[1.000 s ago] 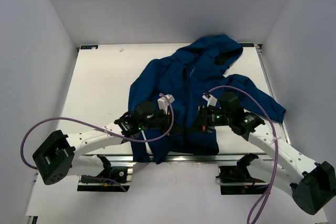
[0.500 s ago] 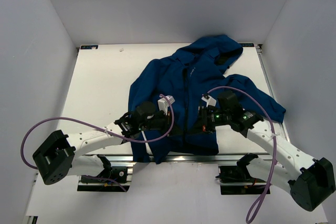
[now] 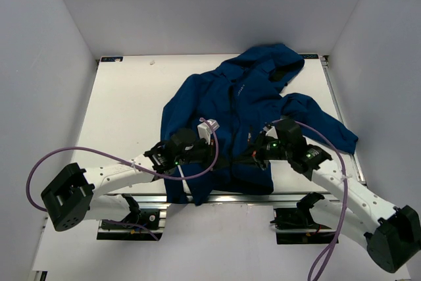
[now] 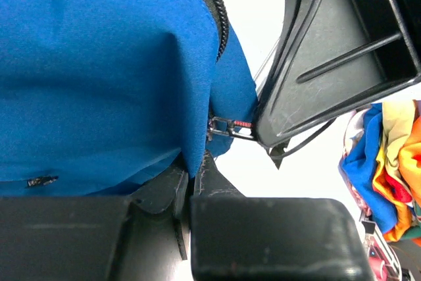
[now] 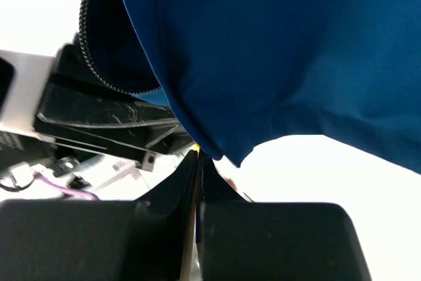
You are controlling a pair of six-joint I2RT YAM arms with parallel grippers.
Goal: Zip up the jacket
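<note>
The jacket [image 3: 230,97] lies spread on the table [image 3: 131,110], hem [image 3: 227,187] at the near edge; soft and floppy, best taken beside the zipper [image 4: 217,18]. Left gripper [image 4: 191,185] is clamped on its hem, right gripper on the zipper pull

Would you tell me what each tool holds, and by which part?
Left tool pinches the hem of the dark blue soft-fabric hooded jacket beside the zipper; right tool holds the zipper's pull tab.

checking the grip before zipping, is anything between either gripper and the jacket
Nothing visible: the left gripper is closed directly on the jacket at its bottom hem, the right gripper on the zipper pull.
</note>
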